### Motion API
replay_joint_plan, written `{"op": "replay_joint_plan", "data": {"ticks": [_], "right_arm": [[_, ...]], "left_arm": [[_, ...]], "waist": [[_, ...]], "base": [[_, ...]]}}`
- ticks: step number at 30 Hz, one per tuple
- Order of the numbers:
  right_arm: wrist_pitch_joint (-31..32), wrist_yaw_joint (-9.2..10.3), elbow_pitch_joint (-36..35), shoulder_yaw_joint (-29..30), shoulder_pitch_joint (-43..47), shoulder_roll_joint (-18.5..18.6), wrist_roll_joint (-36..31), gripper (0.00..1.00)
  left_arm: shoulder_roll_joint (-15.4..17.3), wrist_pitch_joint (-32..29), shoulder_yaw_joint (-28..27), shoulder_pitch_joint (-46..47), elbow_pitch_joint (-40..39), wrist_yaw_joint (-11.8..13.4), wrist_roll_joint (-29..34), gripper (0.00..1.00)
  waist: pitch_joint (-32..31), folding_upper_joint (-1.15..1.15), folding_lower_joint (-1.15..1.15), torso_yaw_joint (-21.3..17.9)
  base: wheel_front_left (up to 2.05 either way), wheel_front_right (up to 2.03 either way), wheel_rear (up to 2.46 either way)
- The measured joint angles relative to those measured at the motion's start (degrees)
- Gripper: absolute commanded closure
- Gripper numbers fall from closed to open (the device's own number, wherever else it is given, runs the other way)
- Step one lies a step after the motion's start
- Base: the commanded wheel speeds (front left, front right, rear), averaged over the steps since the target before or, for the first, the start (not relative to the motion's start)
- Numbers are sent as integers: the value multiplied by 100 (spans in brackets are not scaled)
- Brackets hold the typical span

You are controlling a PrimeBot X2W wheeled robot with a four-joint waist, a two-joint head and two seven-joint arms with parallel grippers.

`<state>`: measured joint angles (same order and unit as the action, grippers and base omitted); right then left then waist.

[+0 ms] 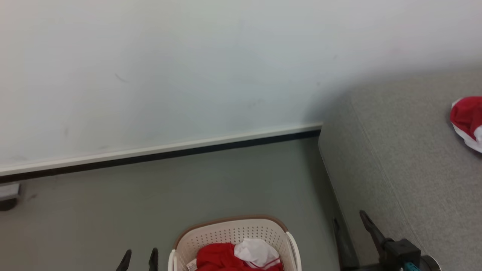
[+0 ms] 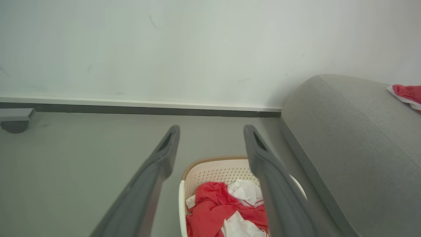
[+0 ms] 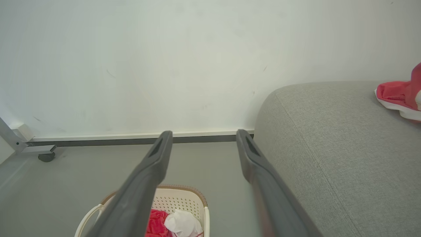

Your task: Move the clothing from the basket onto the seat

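I judge that the task is begun but not finished. One red and white garment (image 1: 467, 120) lies already on the seat (image 1: 414, 169), far to my right at the edge of the head view, so this part seems done. The rest of the clothing (image 1: 222, 259) is in the basket (image 1: 229, 229), which stands on the floor (image 1: 113, 218) just beside the end of the seat. In the basket I see a crumpled red piece with a small white label at its left side, and white cloth on top at the right. How many pieces are there I cannot tell, because the heap hides its own lower part. My left hand (image 2: 211, 130) is open: its two fingers stand wide apart and nothing is between them. In the head view it hangs at the left side of the basket and does not touch the clothing. My right hand (image 3: 204, 133) is open and empty too, and it hangs between the basket and the seat, near the grey side of the cushion. What is left, as I think, is to go down into the basket, take the heap, lift it over the brown rim and lay it on the seat, perhaps more than one time. The cloth is soft and may catch on the rim.
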<state>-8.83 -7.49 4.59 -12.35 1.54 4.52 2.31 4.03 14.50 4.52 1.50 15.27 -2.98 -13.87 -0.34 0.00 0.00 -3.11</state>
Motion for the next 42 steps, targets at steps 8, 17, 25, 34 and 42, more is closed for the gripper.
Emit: {"op": "replay_joint_plan", "data": {"ticks": [8,17,25,34,42], "right_arm": [[-56,0,-134,-263,-444,-12,29,0],[-288,0,-244,-321,-827,-107,29,0],[-470,0,-272,-571,-1146,-149,129,0],[-582,0,-525,-602,-1065,-151,379,0],[-606,0,-767,-722,-887,-153,603,0]], "left_arm": [[-31,-183,360,928,755,-89,146,0],[-9,-675,935,2408,2113,-254,517,0],[92,-891,1137,3475,3408,-209,728,0],[275,-1036,1303,4284,4337,12,971,0],[276,-1158,1289,4671,4949,164,911,0]], "waist": [[647,1,1,-400],[1754,1,2,-860],[2767,2,2,-1278],[3784,2,2,-1754],[4525,2,2,-2035]], "base": [[0,0,0],[0,0,0],[0,0,0],[0,0,0],[0,0,0]]}}
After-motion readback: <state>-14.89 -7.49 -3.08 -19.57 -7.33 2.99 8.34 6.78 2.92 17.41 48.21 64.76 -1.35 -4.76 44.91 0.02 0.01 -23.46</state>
